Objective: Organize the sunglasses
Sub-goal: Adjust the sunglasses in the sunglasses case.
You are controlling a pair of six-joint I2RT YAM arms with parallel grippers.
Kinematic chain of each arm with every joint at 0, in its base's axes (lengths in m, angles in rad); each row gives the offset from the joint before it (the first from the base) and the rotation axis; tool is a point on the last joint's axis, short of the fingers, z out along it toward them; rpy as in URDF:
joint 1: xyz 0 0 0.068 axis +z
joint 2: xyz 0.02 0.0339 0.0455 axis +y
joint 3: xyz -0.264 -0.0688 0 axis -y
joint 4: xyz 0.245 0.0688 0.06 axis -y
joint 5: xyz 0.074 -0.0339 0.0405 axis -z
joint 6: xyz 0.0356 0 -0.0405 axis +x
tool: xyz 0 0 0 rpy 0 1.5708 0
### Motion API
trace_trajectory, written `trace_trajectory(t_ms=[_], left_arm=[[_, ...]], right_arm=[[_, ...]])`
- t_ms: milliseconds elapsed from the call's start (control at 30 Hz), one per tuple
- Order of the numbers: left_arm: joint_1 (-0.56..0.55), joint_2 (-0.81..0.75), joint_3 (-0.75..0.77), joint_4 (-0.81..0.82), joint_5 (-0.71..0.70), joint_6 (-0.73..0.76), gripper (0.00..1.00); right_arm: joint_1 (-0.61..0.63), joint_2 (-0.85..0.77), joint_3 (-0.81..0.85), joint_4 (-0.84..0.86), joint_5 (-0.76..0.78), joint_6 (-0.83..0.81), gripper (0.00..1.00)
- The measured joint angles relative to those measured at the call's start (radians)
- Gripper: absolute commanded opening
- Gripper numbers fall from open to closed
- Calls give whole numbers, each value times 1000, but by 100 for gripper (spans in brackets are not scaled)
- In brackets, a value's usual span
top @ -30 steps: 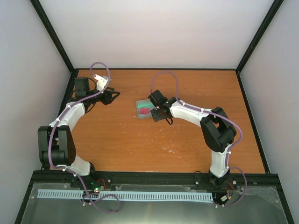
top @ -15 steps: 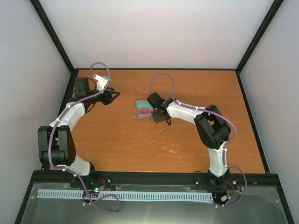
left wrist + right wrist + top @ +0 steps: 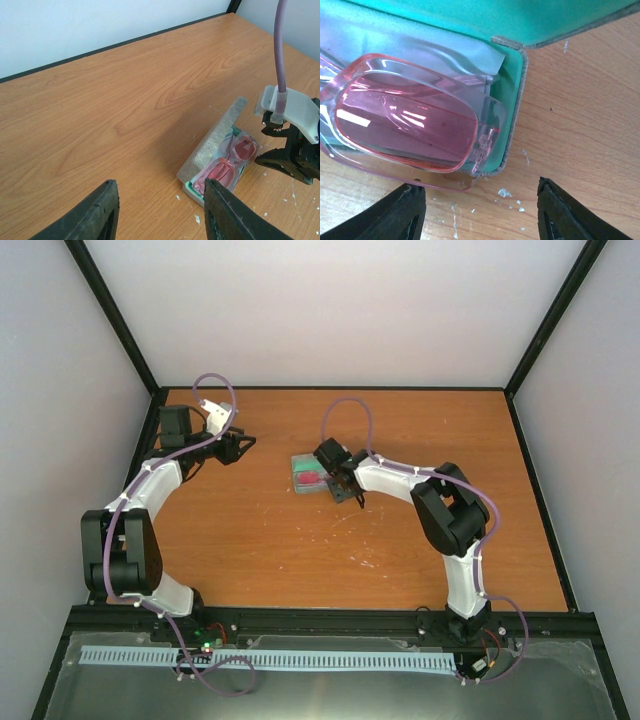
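The red sunglasses (image 3: 310,480) lie folded in the open grey case (image 3: 297,464) with teal lining at mid-table, over a light blue cloth (image 3: 420,42). In the right wrist view the pink lens (image 3: 405,127) fills the left, partly overhanging the case's corner (image 3: 515,100). My right gripper (image 3: 348,492) (image 3: 480,210) is open and empty, just at the case's right end. My left gripper (image 3: 246,443) (image 3: 160,210) is open and empty, well left of the case; its view shows the sunglasses (image 3: 227,165) and the case lid (image 3: 212,142).
The wooden table (image 3: 260,540) has black rails along its edges and pale walls behind and at the sides. White flecks (image 3: 502,192) mark the wood near the case. The right arm's purple cable (image 3: 345,405) arches above the case.
My right arm has drawn in a little, its elbow shifting left; its gripper stays by the case's right end. The left arm has not moved.
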Motion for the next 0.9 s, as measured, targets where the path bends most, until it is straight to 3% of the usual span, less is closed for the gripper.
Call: trace_trajectory(t_ms=[900], left_arm=[[0,0,0,0,-1,0,48]], right_arm=[[-50,-37,24,40,-7,55,58]])
